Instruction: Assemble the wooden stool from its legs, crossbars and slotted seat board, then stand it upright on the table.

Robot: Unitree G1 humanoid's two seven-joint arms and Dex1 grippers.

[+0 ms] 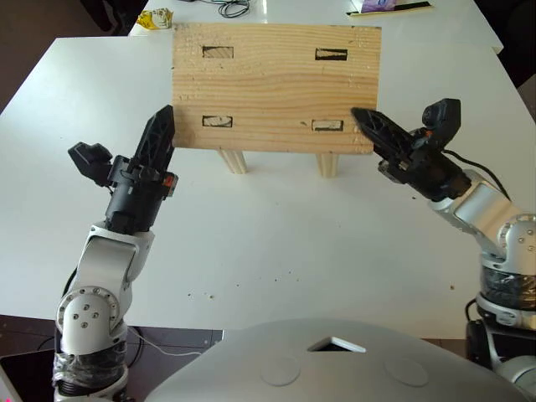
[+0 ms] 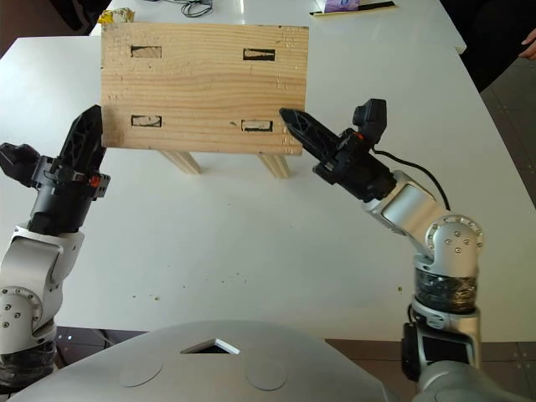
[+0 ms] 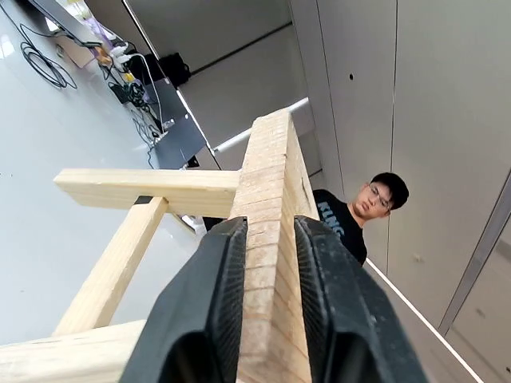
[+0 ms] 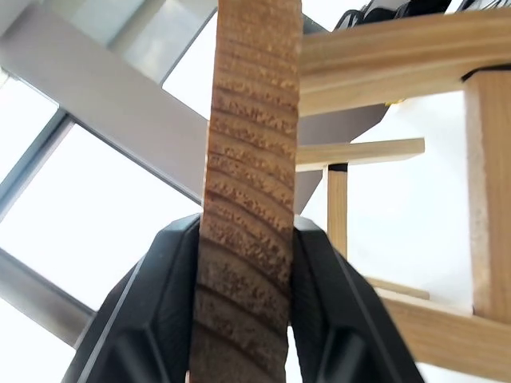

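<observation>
The assembled wooden stool is held tilted over the white table [image 1: 276, 251], its slotted seat board [image 1: 272, 84] facing me with four slots. Two legs [image 1: 234, 161] [image 1: 327, 164] poke out below the board's lower edge. My left gripper [image 1: 165, 124] is shut on the board's left edge near the lower corner. In the left wrist view the board edge [image 3: 267, 263] sits between the black fingers [image 3: 209, 295], with a crossbar [image 3: 148, 190] behind. My right gripper [image 1: 362, 117] is shut on the board's right edge [image 4: 251, 199], clamped by its fingers [image 4: 160, 319].
A yellow packet [image 1: 156, 18] and cables [image 1: 234, 7] lie at the table's far edge behind the stool, and a purple item [image 1: 377, 5] at the back right. Bare tabletop spreads in front of the stool, between my arms.
</observation>
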